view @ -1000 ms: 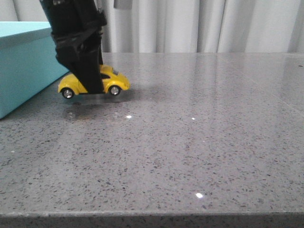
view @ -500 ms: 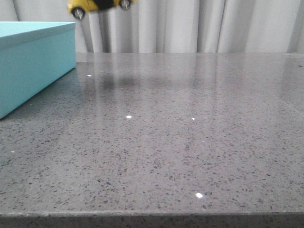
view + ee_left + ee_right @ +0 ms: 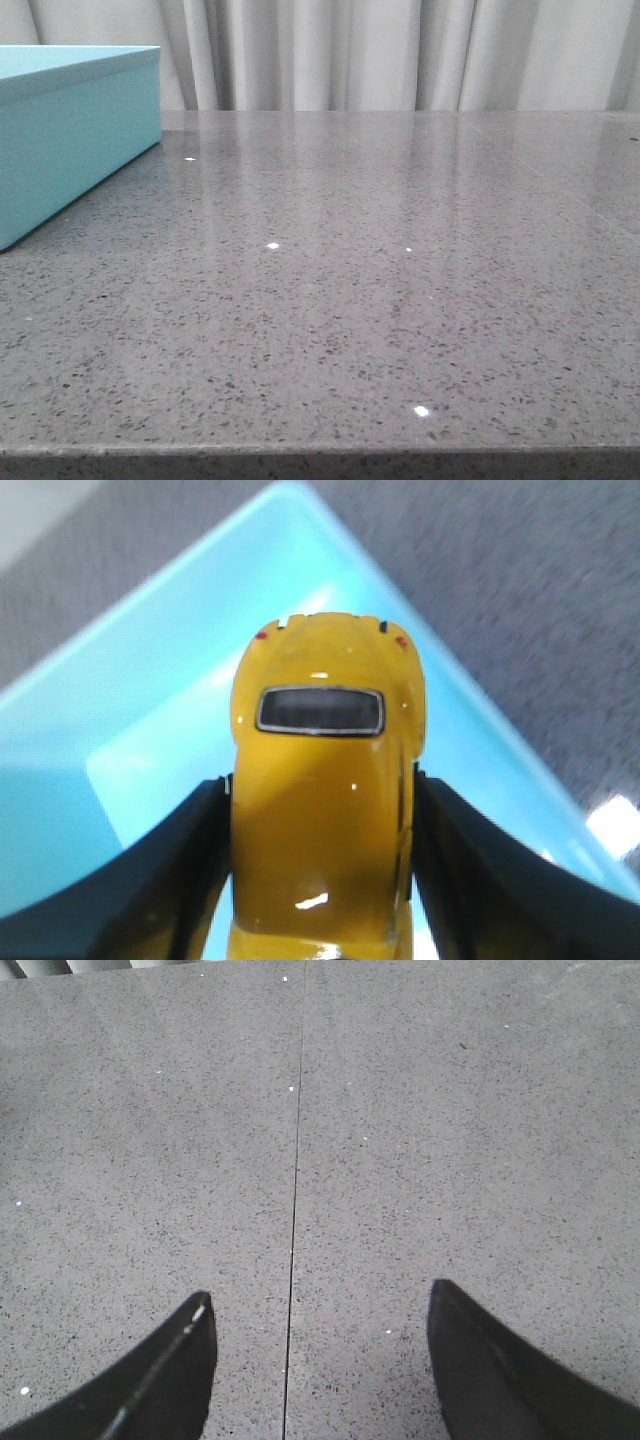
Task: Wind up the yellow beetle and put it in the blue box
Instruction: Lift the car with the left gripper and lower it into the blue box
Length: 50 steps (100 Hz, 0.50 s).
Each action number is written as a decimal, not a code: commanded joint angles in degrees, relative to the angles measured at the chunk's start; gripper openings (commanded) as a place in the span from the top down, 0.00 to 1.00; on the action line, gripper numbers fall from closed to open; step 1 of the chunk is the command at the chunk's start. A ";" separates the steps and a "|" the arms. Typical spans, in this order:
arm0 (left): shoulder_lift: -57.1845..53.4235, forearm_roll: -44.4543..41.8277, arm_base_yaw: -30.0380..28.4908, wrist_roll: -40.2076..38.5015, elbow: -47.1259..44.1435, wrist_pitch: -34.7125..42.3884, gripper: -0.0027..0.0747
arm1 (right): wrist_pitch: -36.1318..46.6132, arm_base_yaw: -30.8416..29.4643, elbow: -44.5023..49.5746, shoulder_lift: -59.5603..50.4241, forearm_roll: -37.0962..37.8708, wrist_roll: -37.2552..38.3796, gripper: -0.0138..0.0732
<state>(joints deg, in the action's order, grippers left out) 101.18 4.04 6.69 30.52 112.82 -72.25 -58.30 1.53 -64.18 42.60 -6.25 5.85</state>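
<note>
left hand [image 3: 320, 880] grips the yellow beetle [image 3: 322, 780] above the blue box [image 3: 130, 770]; lower gently before releasing. right hand [image 3: 320, 1360] open.

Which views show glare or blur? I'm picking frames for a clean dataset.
Front view: small bright glints dot the table, otherwise sharp. Left wrist view: the yellow beetle carries a white highlight on its glossy roof, and the blue box behind it looks soft. Right wrist view: evenly lit, with tiny sparkles on the stone.

We are seeing pale pleated curtains [image 3: 400, 55] hanging just behind a grey speckled stone table [image 3: 400, 300], whose polished top is catching light glints.
</note>
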 commanded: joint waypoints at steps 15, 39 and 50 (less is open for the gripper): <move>-3.08 1.64 -2.56 -1.40 -8.24 1.37 0.56 | 3.54 -0.28 -1.27 -0.28 -0.28 -0.53 0.31; -3.08 1.09 -2.67 -1.40 -17.25 8.57 0.56 | 3.27 -0.28 -1.27 -0.28 -0.28 -0.53 0.31; -3.08 0.99 -2.67 -1.40 -19.56 10.25 0.56 | 3.03 -0.28 -1.27 -0.28 -0.33 -0.53 0.31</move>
<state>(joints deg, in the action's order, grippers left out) 101.18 4.55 4.15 29.67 93.23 -65.75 -58.64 1.53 -64.18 42.60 -6.28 5.85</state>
